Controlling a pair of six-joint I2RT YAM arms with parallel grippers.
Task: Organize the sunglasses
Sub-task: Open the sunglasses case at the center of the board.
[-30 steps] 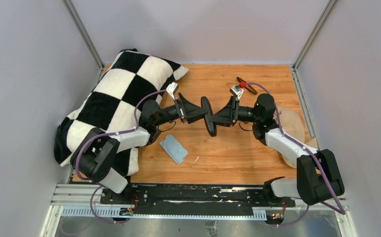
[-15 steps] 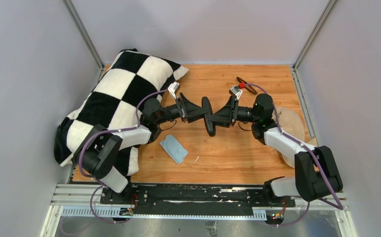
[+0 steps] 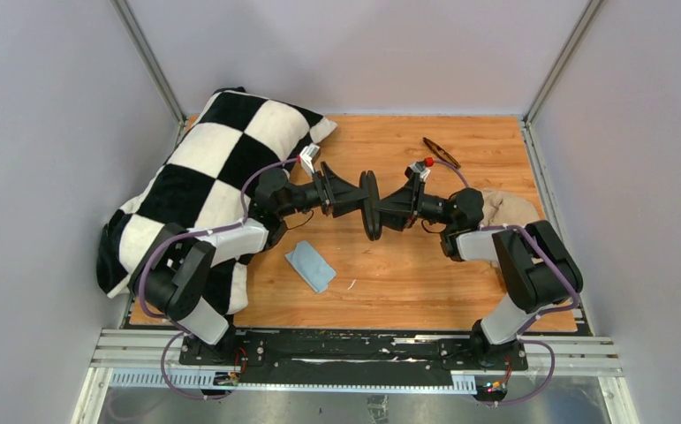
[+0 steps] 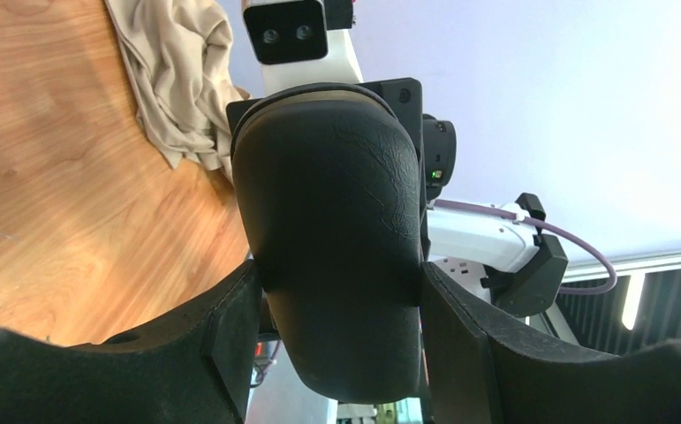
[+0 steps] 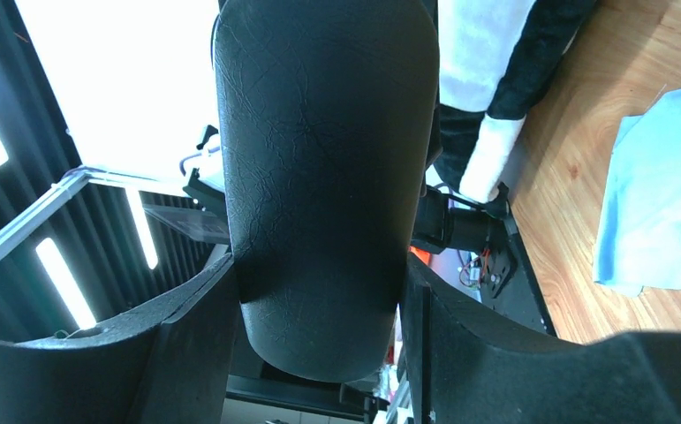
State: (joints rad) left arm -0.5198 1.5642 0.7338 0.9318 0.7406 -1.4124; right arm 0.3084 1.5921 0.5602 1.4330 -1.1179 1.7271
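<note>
Left end effector (image 3: 359, 196) and right end effector (image 3: 383, 210) clamp the black case (image 3: 373, 228), its inside hidden; sunglasses (image 3: 440, 152) lie apart.

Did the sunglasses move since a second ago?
No. The sunglasses lie in the same spot on the table, just as close to its far edge as before.

Top cam: above and behind me, looking down on the whole counter (image 3: 407, 274). Wrist cams: point-blank along my fingers (image 4: 230, 344), facing each other. All share black case (image 3: 370, 206).
</note>
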